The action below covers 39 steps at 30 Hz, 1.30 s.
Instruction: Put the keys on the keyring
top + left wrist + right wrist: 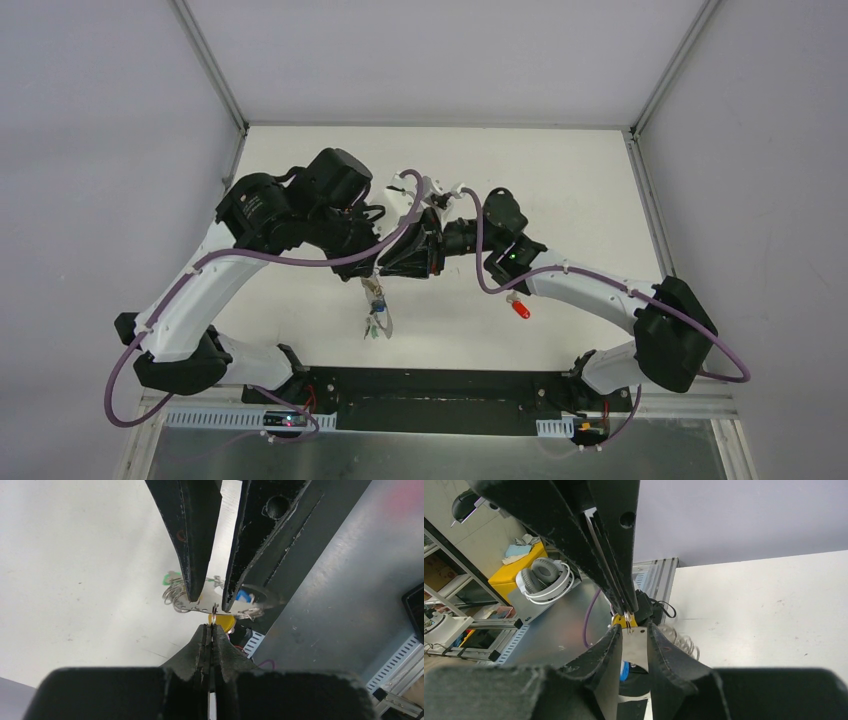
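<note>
My two grippers meet above the table's middle. My left gripper point(213, 626) is shut on a small split ring point(214, 611) that carries a yellow-headed key point(223, 622). My right gripper point(634, 630) is part open around the keyring's flat grey band point(635, 647). The band's end with small holes point(196, 606) touches the split ring. Several wire rings and keys with green point(166, 578) and blue point(242, 596) tags hang from the band. The bunch point(375, 312) dangles below the grippers. A red-headed key point(520, 308) lies alone on the table.
The black base plate point(430, 385) runs along the table's near edge, with the grey metal shelf point(330, 605) beyond it. Purple cables point(300, 258) loop along both arms. White headphones point(544, 580) on a yellow box lie off the table.
</note>
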{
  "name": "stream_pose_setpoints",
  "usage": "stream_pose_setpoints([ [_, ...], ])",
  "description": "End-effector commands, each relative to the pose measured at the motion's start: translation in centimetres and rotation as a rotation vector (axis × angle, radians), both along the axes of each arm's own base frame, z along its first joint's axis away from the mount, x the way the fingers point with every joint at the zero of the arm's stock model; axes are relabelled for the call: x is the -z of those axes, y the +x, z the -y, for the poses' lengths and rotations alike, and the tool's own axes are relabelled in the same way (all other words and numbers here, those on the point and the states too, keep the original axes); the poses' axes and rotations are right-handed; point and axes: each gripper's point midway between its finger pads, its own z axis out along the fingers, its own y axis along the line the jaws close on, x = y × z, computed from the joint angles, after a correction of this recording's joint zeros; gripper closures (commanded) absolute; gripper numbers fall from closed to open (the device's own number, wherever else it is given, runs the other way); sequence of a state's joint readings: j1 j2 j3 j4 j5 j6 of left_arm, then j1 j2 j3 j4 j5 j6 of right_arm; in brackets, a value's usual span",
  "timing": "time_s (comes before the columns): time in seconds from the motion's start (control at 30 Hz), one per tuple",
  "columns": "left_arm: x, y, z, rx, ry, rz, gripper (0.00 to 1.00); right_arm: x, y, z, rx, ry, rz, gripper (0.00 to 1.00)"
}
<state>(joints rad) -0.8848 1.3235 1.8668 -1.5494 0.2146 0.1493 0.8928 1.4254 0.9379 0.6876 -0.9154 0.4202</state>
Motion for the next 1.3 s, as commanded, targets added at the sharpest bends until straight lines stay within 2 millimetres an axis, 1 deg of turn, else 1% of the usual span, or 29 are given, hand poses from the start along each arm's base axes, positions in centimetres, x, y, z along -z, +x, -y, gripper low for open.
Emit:
stream_pose_setpoints([
  [0.0, -1.4, 0.0, 1.1, 0.025, -0.088, 0.042, 1.0, -2.9, -0.3, -0.2, -0.024, 0.069, 0.068, 0.73],
  [0.27, -1.3, 0.3, 1.3, 0.017, -0.092, 0.047, 1.0, -2.8, -0.9, -0.2, -0.058, 0.067, 0.062, 0.75],
  [0.47, -1.6, 0.4, 1.4, 0.014, -0.107, 0.057, 1.0, -2.3, -0.9, -0.3, -0.066, 0.056, 0.057, 0.86],
  [0.6, -1.7, 0.2, 1.5, 0.019, -0.118, 0.056, 1.0, -2.2, -0.8, -0.4, -0.066, 0.055, 0.055, 0.98],
  [0.63, -1.7, 0.2, 1.5, 0.02, -0.119, 0.055, 1.0, -2.3, -0.8, -0.4, -0.065, 0.056, 0.056, 1.0],
  [0.83, -2.1, 0.5, 1.3, 0.006, -0.138, 0.09, 0.99, -2.6, -1.0, -0.2, -0.064, 0.07, 0.07, 1.0],
  [0.9, -2.4, 0.7, 1.2, -0.008, -0.157, 0.113, 0.87, -2.9, -1.0, -0.1, -0.06, 0.078, 0.078, 1.0],
  [1.0, -3.2, 0.8, 1.0, -0.027, -0.213, 0.163, 0.73, -3.5, -1.2, 0.2, -0.056, 0.097, 0.091, 1.0],
  [1.07, -3.8, 1.0, 0.7, -0.051, -0.266, 0.21, 0.66, -3.8, -1.3, 0.4, -0.056, 0.106, 0.098, 1.0],
  [1.13, -4.6, 1.0, 0.5, -0.068, -0.337, 0.262, 0.63, -3.9, -1.3, 0.5, -0.054, 0.111, 0.102, 1.0],
  [1.2, -5.3, 0.7, 0.3, -0.068, -0.419, 0.316, 0.61, -4.1, -1.5, 0.7, -0.053, 0.114, 0.104, 1.0],
  [1.27, -5.7, 0.1, -0.3, -0.067, -0.501, 0.365, 0.6, -4.1, -1.5, 0.8, -0.05, 0.117, 0.106, 1.0],
])
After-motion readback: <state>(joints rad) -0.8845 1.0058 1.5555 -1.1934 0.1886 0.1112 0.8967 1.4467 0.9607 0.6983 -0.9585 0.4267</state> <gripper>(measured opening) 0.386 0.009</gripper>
